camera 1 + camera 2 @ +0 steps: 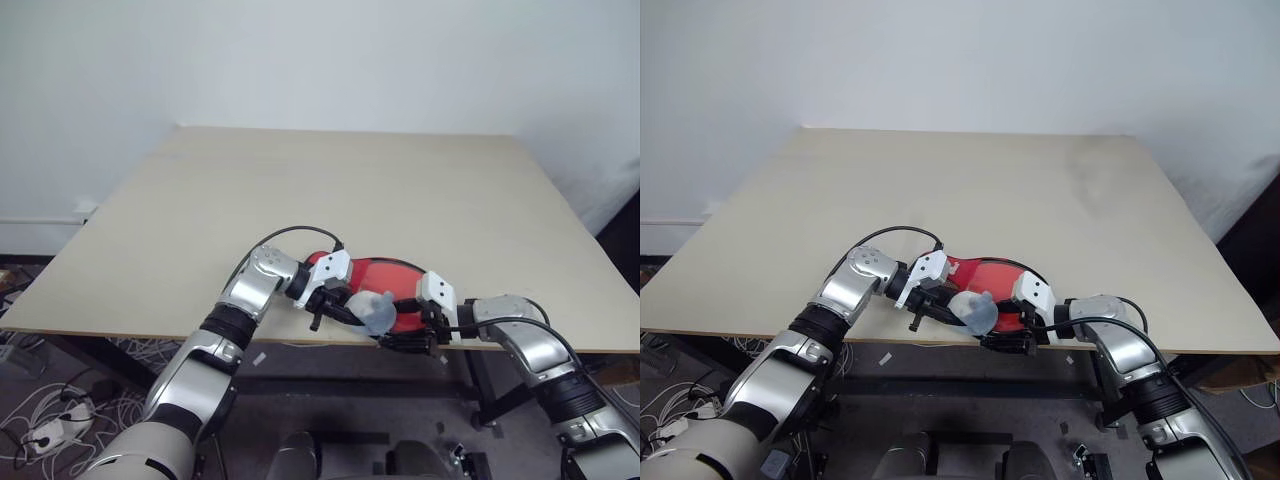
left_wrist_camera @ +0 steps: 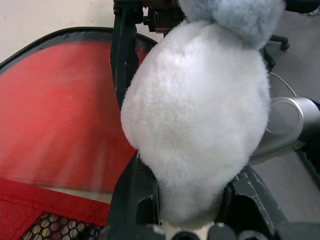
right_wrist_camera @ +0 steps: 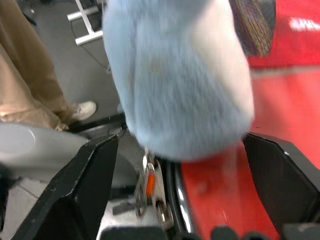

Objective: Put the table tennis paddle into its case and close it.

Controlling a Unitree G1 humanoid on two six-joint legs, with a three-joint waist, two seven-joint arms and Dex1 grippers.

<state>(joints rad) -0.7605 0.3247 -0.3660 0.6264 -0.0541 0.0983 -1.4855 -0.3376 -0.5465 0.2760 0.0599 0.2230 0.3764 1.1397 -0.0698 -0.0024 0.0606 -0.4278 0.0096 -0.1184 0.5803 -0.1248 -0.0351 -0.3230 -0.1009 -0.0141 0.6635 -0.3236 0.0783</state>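
The case (image 1: 372,274), red with black zipper edging, lies flat at the table's front edge between my two grippers. A pale blue-white fluffy ball (image 1: 378,312) hangs over its near rim. My left gripper (image 1: 340,306) is shut on this ball, which bulges between its fingers (image 2: 131,195) in the left wrist view. My right gripper (image 1: 405,338) stands open just off the table edge, its fingers (image 3: 87,185) wide on either side of the fluffy ball (image 3: 175,75) without pressing it. A metal zipper pull (image 3: 150,187) shows beneath. I cannot tell the paddle apart from the case's red.
The beige table (image 1: 300,190) stretches away behind the case. In the right wrist view a person's trouser leg (image 3: 25,75) and shoe stand on the floor beyond the edge. Cables lie on the floor at the left (image 1: 50,415).
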